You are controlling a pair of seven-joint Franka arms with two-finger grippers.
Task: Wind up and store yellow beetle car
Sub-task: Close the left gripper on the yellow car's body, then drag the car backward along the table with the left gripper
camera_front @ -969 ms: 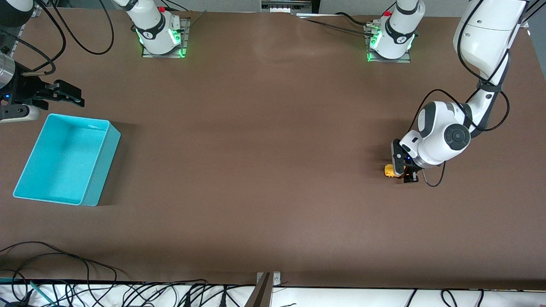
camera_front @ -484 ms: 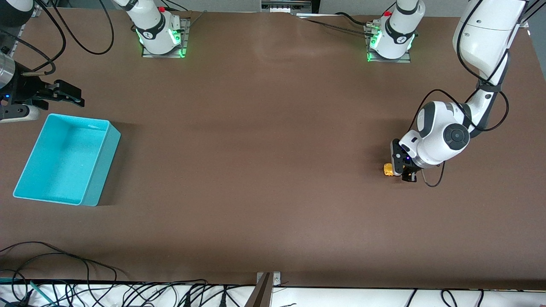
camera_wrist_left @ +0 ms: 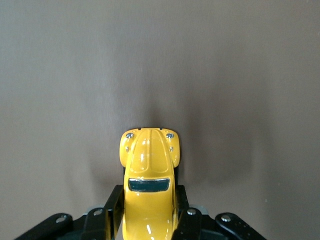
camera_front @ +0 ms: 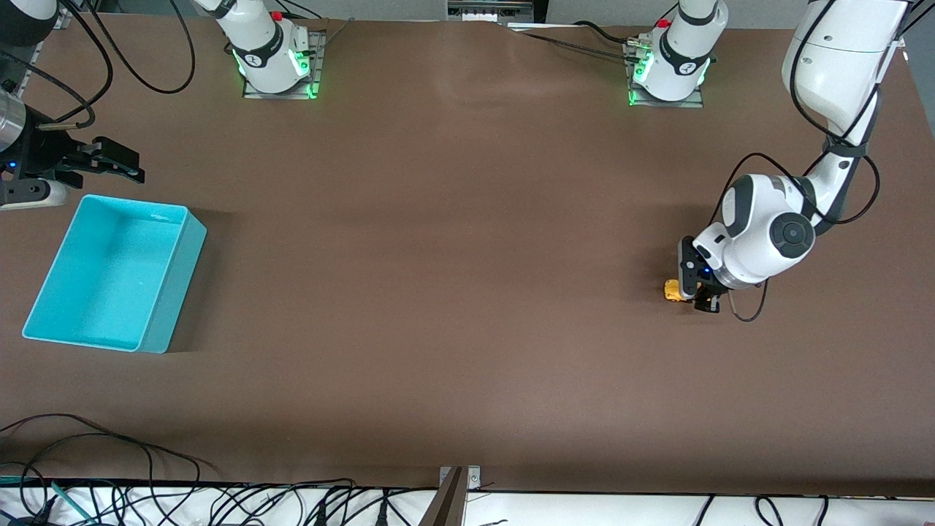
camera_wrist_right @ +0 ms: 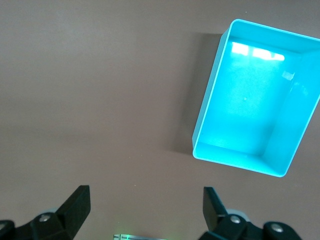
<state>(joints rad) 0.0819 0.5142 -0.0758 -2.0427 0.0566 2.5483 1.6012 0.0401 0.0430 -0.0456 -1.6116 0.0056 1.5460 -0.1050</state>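
Observation:
The yellow beetle car [camera_front: 672, 290] is at the left arm's end of the table, low at the brown surface. My left gripper [camera_front: 695, 294] is shut on it. In the left wrist view the black fingers [camera_wrist_left: 113, 209] press both sides of the yellow beetle car [camera_wrist_left: 149, 170], whose rounded nose and dark window stick out past them. My right gripper [camera_front: 109, 162] waits open and holds nothing, beside the teal bin [camera_front: 172, 292] at the right arm's end. In the right wrist view my right gripper [camera_wrist_right: 146, 201] stands wide over bare table, with the bin [camera_wrist_right: 235, 161] off to one side.
The teal bin is empty. Cables [camera_front: 109, 446] lie along the table edge nearest the front camera. The two arm bases [camera_front: 274, 62] stand at the edge farthest from that camera.
The left gripper has shut on the car. The car and the left hand have shifted slightly toward the left arm's end. The right arm has not moved.

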